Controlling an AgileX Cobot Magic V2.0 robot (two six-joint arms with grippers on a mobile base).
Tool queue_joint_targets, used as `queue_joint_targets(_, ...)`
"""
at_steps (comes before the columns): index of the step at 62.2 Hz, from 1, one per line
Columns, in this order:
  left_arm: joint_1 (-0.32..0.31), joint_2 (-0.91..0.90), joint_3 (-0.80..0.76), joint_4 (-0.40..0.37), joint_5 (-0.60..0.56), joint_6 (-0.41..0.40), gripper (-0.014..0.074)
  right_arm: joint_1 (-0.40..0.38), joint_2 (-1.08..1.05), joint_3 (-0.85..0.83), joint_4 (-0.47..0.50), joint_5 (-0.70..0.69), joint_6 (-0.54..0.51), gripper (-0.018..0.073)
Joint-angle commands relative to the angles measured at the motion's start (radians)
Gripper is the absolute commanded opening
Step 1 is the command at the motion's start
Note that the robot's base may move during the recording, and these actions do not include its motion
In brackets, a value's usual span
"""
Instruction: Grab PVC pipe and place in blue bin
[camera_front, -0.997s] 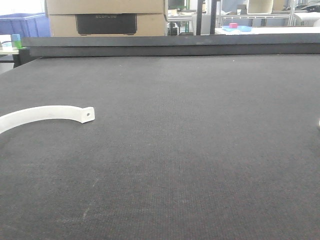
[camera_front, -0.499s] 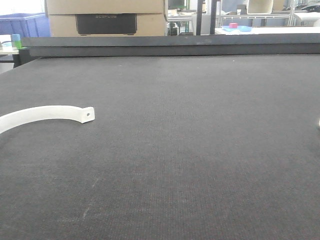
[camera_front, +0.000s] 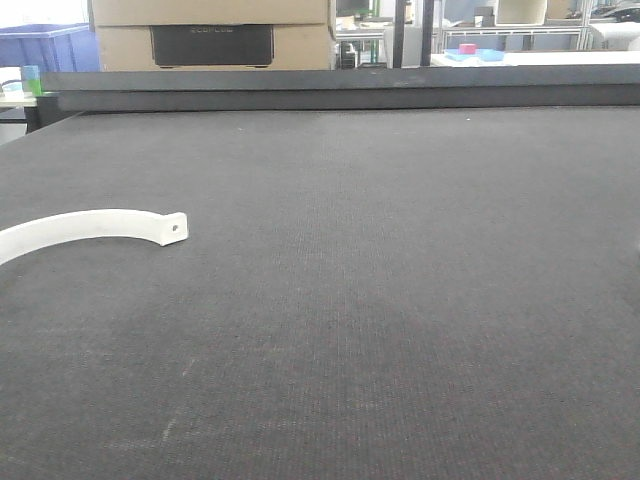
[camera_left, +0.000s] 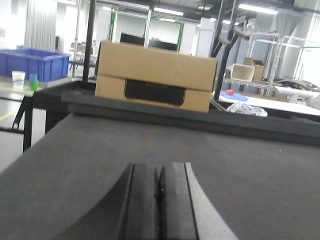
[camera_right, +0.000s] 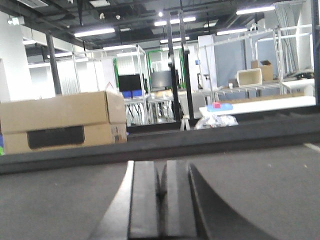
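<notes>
Dark grey woven matting covers the table (camera_front: 400, 300); a cardboard box (camera_front: 210, 25) sits beyond it. The PVC pipe (camera_front: 100, 221), seemingly a flat white curved strip, lies at the table's left edge, well apart from the blue bin (camera_front: 45, 48). The left gripper (camera_left: 159, 200) and right gripper (camera_right: 161, 200) are both closed and empty.

We see a dark, finely textured table (camera_front: 400, 300) filling the front view, with a raised dark rail (camera_front: 350, 92) along its far edge. At its left lies a white curved strip (camera_front: 90, 228), flat, with a small hole at its right end.
</notes>
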Motion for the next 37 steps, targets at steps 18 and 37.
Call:
queue_joint_targets(18, -0.007, 0.295, -0.334, 0.067, 0.274, -0.003, -0.0111, -0.007, 0.305, -0.236, 0.005, 0.185, -0.006, -0.0169)
queue_joint_targets(37, -0.007, 0.709, -0.552, 0.080, 0.659, -0.003, -0.0111, -0.007, 0.743, -0.561, -0.103, 0.591, -0.006, -0.0169)
